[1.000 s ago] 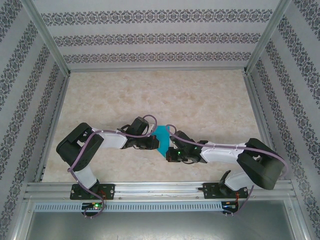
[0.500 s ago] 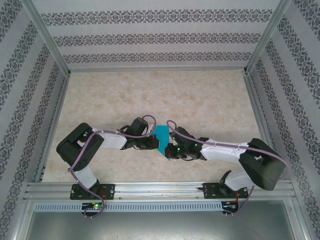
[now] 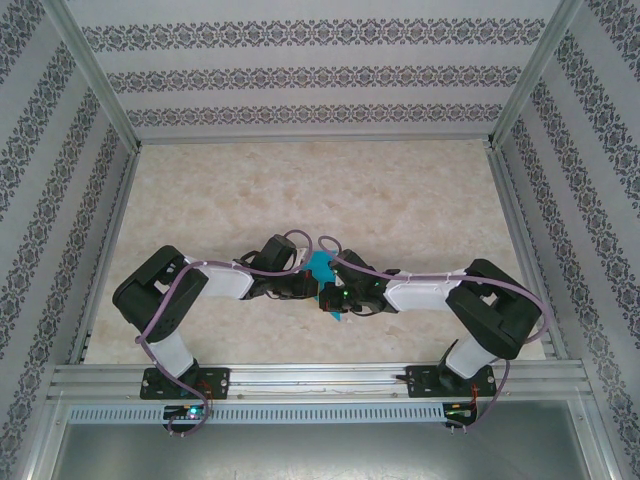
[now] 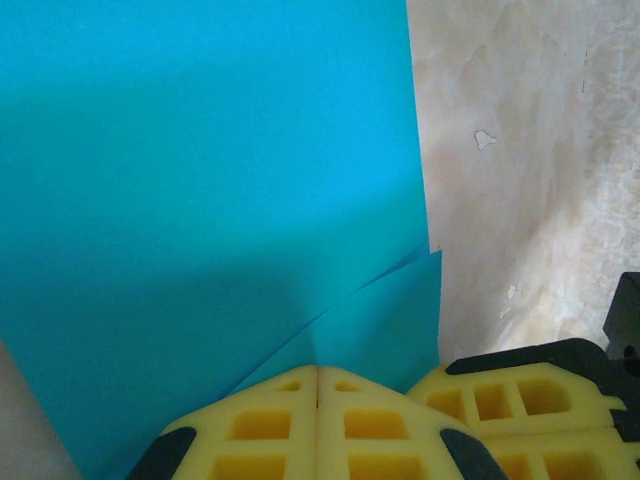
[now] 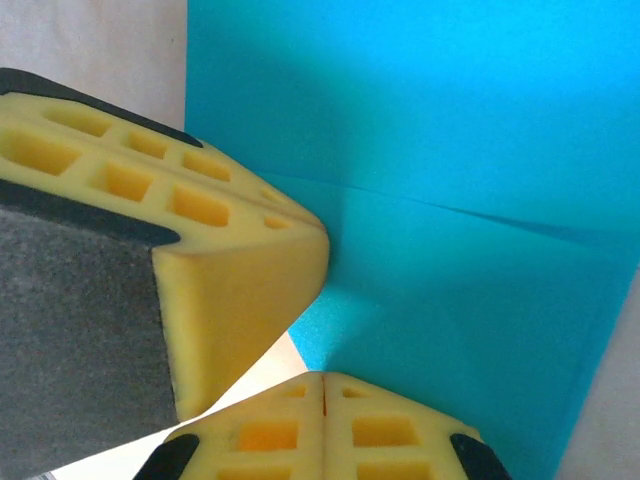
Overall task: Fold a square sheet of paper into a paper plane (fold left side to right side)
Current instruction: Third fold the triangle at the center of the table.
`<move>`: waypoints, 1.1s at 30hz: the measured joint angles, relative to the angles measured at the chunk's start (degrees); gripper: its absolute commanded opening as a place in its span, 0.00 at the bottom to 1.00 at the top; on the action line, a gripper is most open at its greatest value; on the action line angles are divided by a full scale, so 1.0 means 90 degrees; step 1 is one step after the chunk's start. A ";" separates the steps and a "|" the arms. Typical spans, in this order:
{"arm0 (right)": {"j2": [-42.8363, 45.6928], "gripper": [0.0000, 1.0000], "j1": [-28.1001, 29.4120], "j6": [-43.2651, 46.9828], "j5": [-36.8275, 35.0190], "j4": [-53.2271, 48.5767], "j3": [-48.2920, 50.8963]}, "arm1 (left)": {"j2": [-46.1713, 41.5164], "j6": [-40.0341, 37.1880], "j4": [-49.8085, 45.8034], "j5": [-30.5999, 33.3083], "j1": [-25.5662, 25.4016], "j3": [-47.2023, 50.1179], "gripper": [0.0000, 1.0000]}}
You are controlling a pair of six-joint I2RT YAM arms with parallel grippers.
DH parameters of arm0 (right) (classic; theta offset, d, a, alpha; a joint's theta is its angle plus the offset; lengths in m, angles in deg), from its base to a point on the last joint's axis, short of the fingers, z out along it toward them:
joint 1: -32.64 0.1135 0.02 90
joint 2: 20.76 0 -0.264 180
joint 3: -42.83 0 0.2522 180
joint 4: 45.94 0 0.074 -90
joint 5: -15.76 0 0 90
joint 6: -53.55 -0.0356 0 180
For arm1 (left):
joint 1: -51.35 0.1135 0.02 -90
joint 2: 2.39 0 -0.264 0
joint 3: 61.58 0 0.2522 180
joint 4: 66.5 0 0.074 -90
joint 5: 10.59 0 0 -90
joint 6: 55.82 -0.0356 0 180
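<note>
The turquoise sheet of paper [image 3: 320, 266] lies flat on the table between the two arms, folded into layers. In the left wrist view the paper [image 4: 200, 180] shows a slanted flap edge and a straight right edge. My left gripper [image 4: 318, 372] is shut, its yellow tips resting on the paper with nothing between them. My right gripper [image 5: 322, 378] is also shut, its tips at the paper's near corner [image 5: 330, 320]. The left gripper's fingers [image 5: 230, 260] stand right beside it, almost touching. From above, the left gripper [image 3: 306, 290] and the right gripper [image 3: 329, 300] meet over the paper and hide most of it.
The marbled beige table [image 3: 300, 190] stretches away behind the paper. Patterned walls and aluminium posts [image 3: 515, 95] close in the sides and back. A metal rail [image 3: 320, 380] holding the arm bases runs along the near edge.
The right arm has swung left, sliding its shut gripper across the paper until it sits against the left gripper. More of the paper is now covered. The left arm has stayed put.
</note>
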 measured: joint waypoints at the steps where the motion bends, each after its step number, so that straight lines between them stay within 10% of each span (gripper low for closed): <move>1: -0.0012 0.00 0.0000 -0.0002 0.0019 0.0017 0.0000 | 0.0000 0.0002 0.0000 0.0000 0.0000 0.0000 0.00; 28: 0.1744 0.00 0.0080 -0.0529 0.0192 0.0107 0.1632 | -0.0017 0.0466 0.0068 0.0121 -0.0022 0.0044 0.00; 33: 0.2703 0.22 -0.0306 -0.0362 0.0289 -0.0357 0.1698 | -0.0066 0.0801 0.0291 0.0384 -0.0138 0.0148 0.00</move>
